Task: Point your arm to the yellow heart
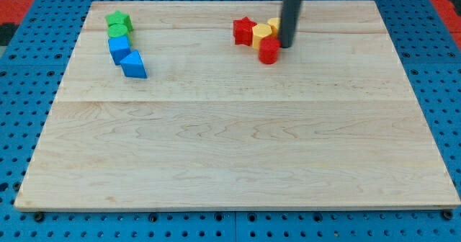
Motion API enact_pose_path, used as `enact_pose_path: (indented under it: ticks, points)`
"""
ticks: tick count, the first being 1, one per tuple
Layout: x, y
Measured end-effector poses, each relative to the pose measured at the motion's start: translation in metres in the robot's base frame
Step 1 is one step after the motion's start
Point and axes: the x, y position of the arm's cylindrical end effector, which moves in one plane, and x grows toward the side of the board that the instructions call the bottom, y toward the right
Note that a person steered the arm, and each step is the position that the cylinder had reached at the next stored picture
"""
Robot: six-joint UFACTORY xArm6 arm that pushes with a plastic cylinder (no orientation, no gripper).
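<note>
A yellow block, its shape mostly hidden behind the rod, sits at the view's top centre-right. My tip stands right beside it, touching or nearly touching its right side. A second yellow block lies just left of it, between a red star and a red block below. I cannot tell which yellow block is the heart.
At the view's top left a green star, a green round block, a blue block and a blue triangular block form a column. The wooden board lies on a blue pegboard surface.
</note>
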Motion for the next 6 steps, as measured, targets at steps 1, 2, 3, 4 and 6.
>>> enact_pose_path:
  ticks: [1,2,3,4,6]
  points:
    - [0.005,-0.037]
    - [0.019,0.005]
    - [0.014,0.049]
    - [-0.002,0.117]
    - [-0.052,0.056]
